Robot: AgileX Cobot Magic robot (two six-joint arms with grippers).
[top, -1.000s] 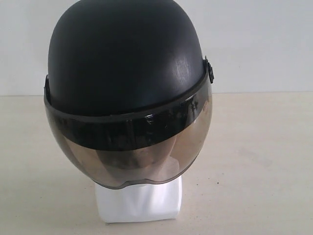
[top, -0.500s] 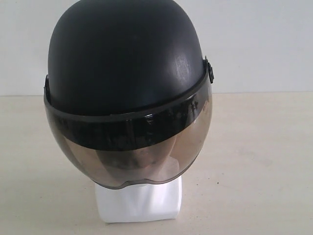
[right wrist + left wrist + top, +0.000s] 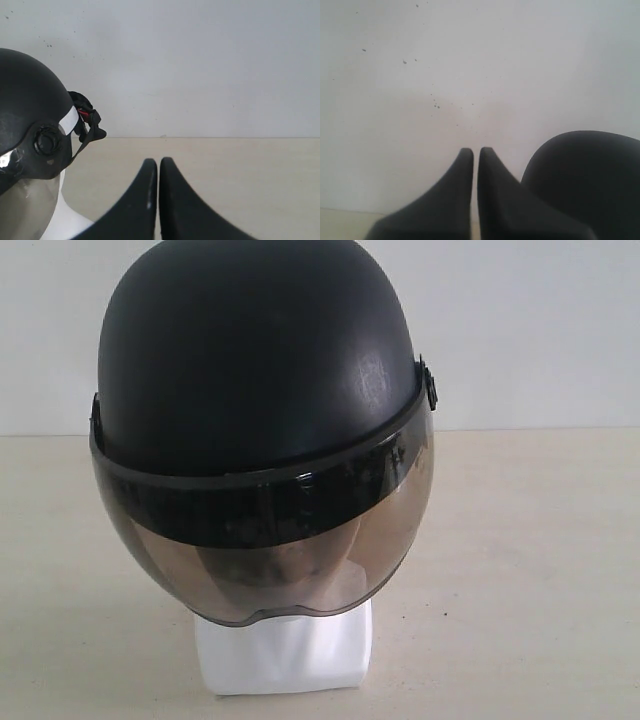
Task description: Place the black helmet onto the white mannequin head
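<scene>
The black helmet (image 3: 255, 360) sits on the white mannequin head, its smoke-tinted visor (image 3: 270, 540) down over the face. Only the head's blocky white neck base (image 3: 285, 652) shows clearly below the visor. In the right wrist view the helmet (image 3: 27, 100) with its side pivot knob (image 3: 47, 142) and the white mannequin head's neck (image 3: 67, 222) lie off to one side of my right gripper (image 3: 158, 161), which is shut and empty. My left gripper (image 3: 473, 150) is shut and empty too, with the helmet's dome (image 3: 585, 180) beside it. Neither gripper shows in the exterior view.
The head stands on a pale beige table (image 3: 530, 570) with a plain white wall (image 3: 530, 330) behind. The helmet's black chin strap (image 3: 87, 125) hangs at its rear edge.
</scene>
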